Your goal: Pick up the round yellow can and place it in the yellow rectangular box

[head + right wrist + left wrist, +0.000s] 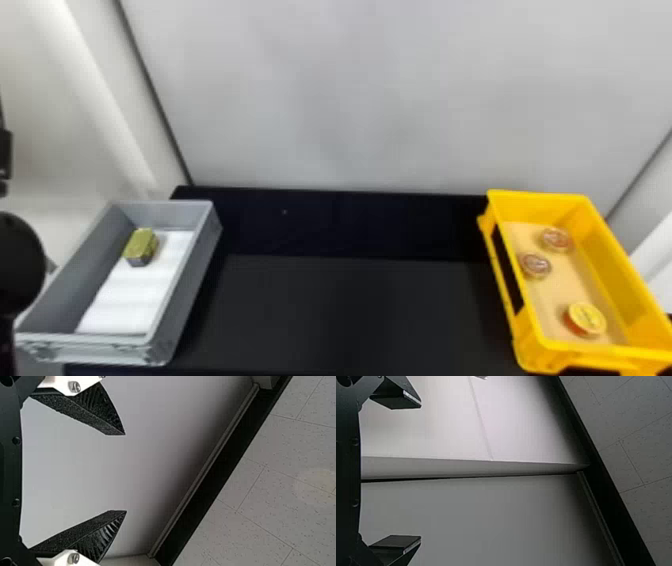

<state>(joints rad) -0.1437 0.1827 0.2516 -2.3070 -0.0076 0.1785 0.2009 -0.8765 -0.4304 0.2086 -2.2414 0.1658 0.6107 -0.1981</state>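
Note:
In the head view, the round yellow can (586, 319), with an orange-red side, lies inside the yellow rectangular box (620, 255), close to its front end. The box stands at the right. Part of my left arm (20, 262) is at the head view's left edge, beside the grey box and far from the can. The left wrist view has my left gripper (420, 471) open, nothing between its fingers, facing pale wall panels. My right gripper (125, 473) is open and holds nothing in the right wrist view, against a plain wall and the ceiling.
A grey box (182, 285) at the left holds a gold-green block-shaped tin (141, 247) on a white sheet. Two smaller round tins (556, 239) with reddish tops share the yellow box. A black table (350, 310) spans between the boxes, with a pale wall behind.

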